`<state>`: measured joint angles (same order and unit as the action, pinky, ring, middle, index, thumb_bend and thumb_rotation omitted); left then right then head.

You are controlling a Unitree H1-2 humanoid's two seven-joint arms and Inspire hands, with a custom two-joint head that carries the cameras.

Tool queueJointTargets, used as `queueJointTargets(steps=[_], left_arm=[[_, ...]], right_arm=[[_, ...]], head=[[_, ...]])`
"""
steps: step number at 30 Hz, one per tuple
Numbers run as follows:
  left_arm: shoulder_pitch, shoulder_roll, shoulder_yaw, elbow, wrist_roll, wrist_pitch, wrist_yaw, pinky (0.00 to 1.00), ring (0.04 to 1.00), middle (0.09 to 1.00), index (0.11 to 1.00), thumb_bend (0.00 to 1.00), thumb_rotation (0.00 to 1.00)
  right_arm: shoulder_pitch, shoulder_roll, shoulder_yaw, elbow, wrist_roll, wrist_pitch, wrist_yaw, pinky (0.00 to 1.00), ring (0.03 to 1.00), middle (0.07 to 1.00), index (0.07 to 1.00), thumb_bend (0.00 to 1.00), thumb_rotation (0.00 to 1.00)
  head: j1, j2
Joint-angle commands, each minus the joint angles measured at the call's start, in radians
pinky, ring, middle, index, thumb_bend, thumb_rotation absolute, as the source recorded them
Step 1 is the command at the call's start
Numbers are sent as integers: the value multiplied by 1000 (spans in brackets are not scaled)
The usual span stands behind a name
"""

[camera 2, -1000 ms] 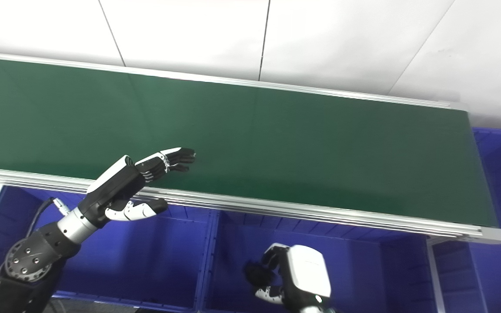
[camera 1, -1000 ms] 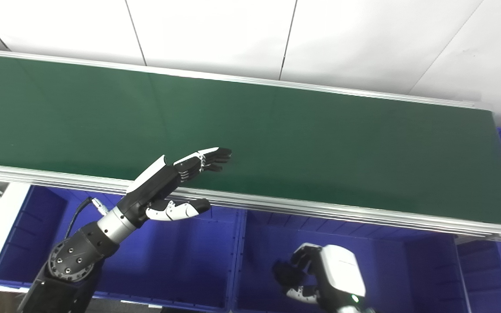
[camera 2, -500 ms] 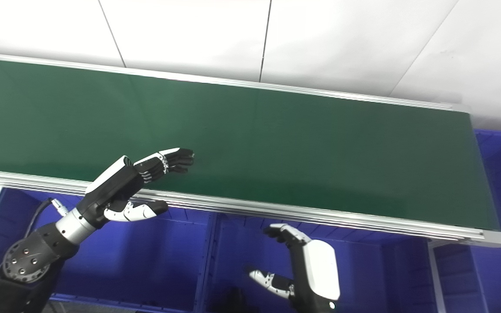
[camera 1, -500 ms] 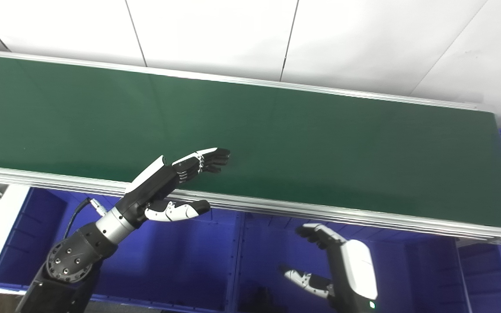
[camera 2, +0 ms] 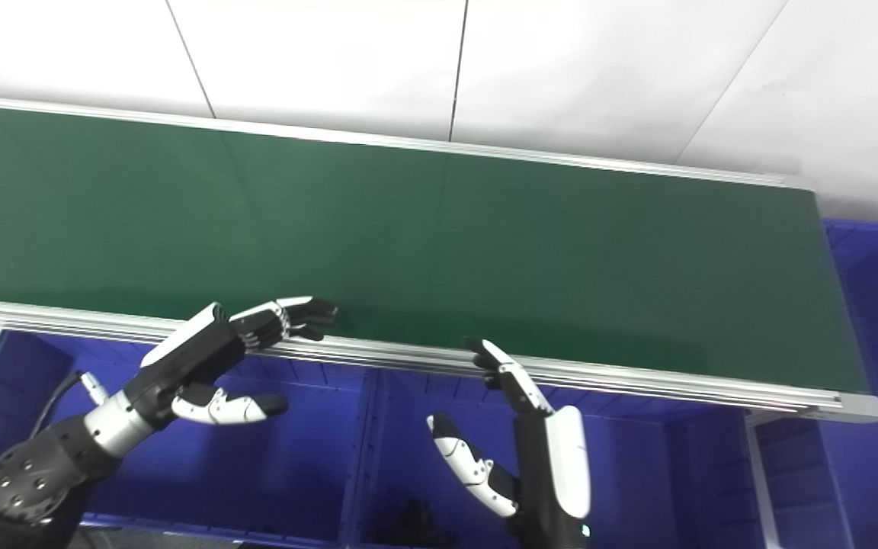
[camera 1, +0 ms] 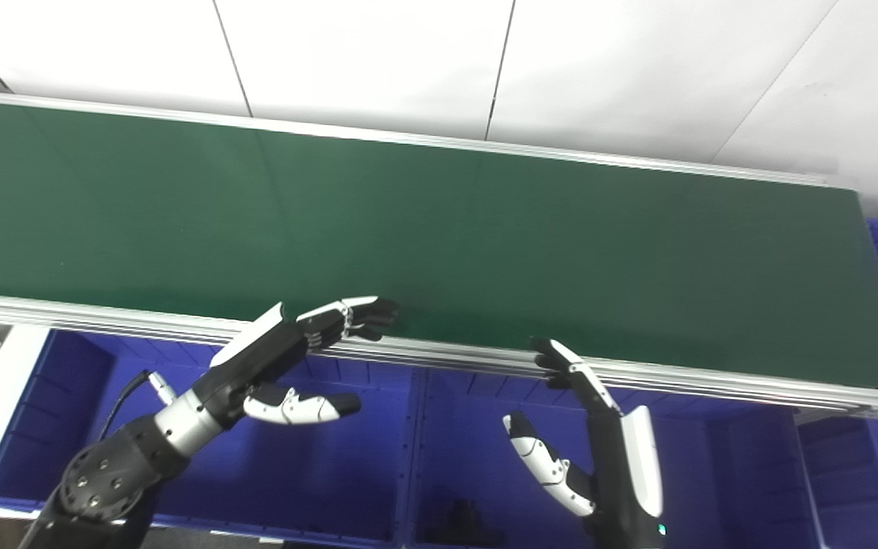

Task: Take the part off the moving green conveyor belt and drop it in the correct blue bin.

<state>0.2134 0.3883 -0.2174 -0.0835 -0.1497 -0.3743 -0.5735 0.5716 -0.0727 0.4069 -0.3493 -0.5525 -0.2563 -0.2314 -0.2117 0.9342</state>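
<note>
I am standing at a long green conveyor belt (camera 1: 439, 229) that runs across the view, with blue bins (camera 1: 317, 473) lined up below its near metal rail. My right hand (camera 1: 599, 435) is now raised over the middle bin, fingers and thumb spread wide and holding nothing, fingertips reaching up to the rail. A second ago this hand was curled low inside that bin around something dark; since then it has opened and lifted. A small dark shape (camera 1: 458, 522) is lying on the bin floor below it, probably the part I let go, though it is too dim to make out clearly. My left hand (camera 1: 286, 358) is also open and empty; it has pulled back from above the belt and is now hovering at the rail over the left bin. The belt itself is showing no part anywhere. I judge the drop finished, and both hands are readying for the next piece.
</note>
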Motion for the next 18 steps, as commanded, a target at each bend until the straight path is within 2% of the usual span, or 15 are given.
queueJointTargets(steps=[1, 5, 12, 18], left_arm=[[-3, 16, -5, -28, -4, -20, -5, 820, 881, 908, 886, 354, 434], [1, 20, -16, -24, 5, -18, -10, 838, 893, 925, 906, 350, 434], [15, 45, -44, -51, -14, 5, -39, 934, 975, 996, 992, 447, 489], [16, 46, -46, -54, -23, 14, -43, 964, 1000, 1000, 1000, 447, 545]], right_arm=[[-3, -2, 8, -43, 18, -14, 40, 738, 814, 852, 840, 371, 785], [-12, -3, 7, -50, 20, 11, 97, 762, 845, 887, 875, 373, 832], [-33, 1, 5, -58, 9, 52, 174, 805, 893, 938, 926, 409, 873], [-38, 1, 5, -43, 17, 63, 213, 839, 924, 957, 943, 415, 913]], head=[[0, 0], [1, 1], [6, 1], [7, -2]])
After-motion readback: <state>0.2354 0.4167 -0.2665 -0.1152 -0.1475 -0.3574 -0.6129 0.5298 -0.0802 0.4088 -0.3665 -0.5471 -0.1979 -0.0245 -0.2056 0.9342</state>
